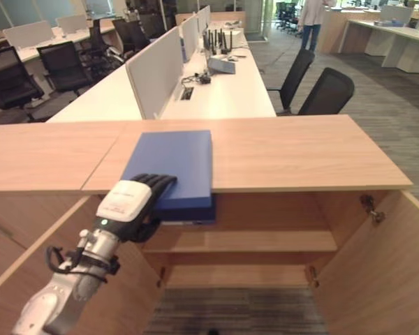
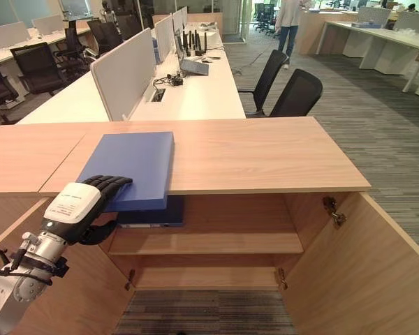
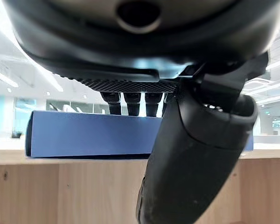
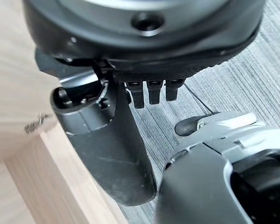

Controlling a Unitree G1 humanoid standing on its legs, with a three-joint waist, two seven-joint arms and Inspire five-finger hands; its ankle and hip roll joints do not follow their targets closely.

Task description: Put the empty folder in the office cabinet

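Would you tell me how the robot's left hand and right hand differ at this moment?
The left hand is open around the blue folder on the cabinet top, fingers above, thumb below; the right hand holds nothing, fingers relaxed. The left hand is at the cabinet top; the right hand hangs over the carpet. Both are dark.

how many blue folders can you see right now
2. One folder lies on the cabinet top, its near edge between the left hand's open fingers and thumb. A second folder sits inside beneath it, largely hidden.
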